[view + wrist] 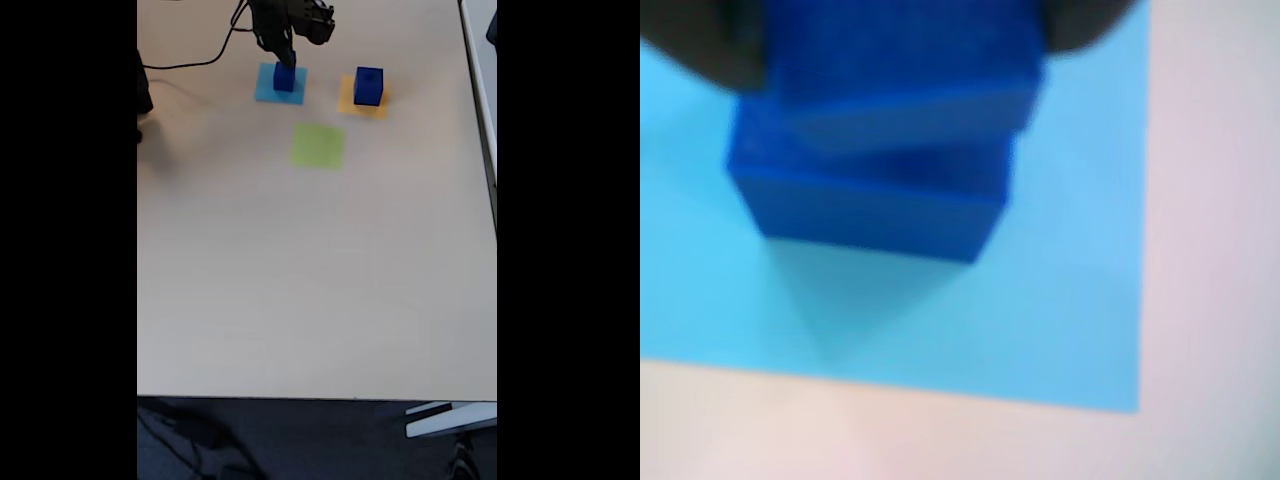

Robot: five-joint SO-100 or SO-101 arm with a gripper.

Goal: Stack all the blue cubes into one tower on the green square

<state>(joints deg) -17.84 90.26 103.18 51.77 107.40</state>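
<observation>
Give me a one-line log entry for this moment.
tool: over the blue cubes on light-blue square, gripping the upper one | other cube: on orange square | green square: bare

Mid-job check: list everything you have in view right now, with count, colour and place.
Dark-blue solid cubes on the light-blue square: two in the wrist view, dark blue, one stacked on the other and turned slightly.
Dark-blue solid cube on the orange-yellow square: one, dark blue, right of the first pair in the fixed view.
Flat light-blue square patch: one, light blue, upper table.
Flat orange-yellow square patch: one, orange-yellow, right of the light-blue one.
Flat yellow-green square patch: one, light green, bare, nearer the camera than the other two.
Beige table: one.
Black cable: one, upper left.
Black gripper: one, over the stacked cubes; jaws closed on the upper one.
</observation>
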